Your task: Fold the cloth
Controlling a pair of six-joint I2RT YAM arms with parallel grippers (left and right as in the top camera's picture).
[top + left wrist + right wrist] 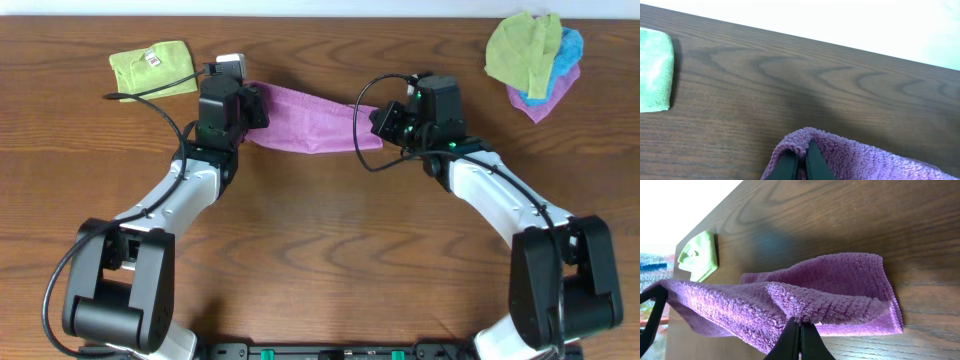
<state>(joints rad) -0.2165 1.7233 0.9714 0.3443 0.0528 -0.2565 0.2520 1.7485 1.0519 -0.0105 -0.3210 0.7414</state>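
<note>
Arms (170, 195) stretch forward, left pincer (806, 150) and right pincer (800, 330) pinching the cloth (305, 125).

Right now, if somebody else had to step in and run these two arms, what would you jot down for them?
Left jaws: shut on one end of the purple cloth.
Right jaws: shut on its other end.
Cloth: strung between the two arms toward the far side of the table. The pinched edge is lifted and the rest lies on the wood.
Elsewhere: a folded lime-green cloth at far left and a heap of cloths at far right, neither held.
Done: one edge picked up at both ends.
Left: carry that edge over, lay it down and let go. The fold is not finished.
</note>
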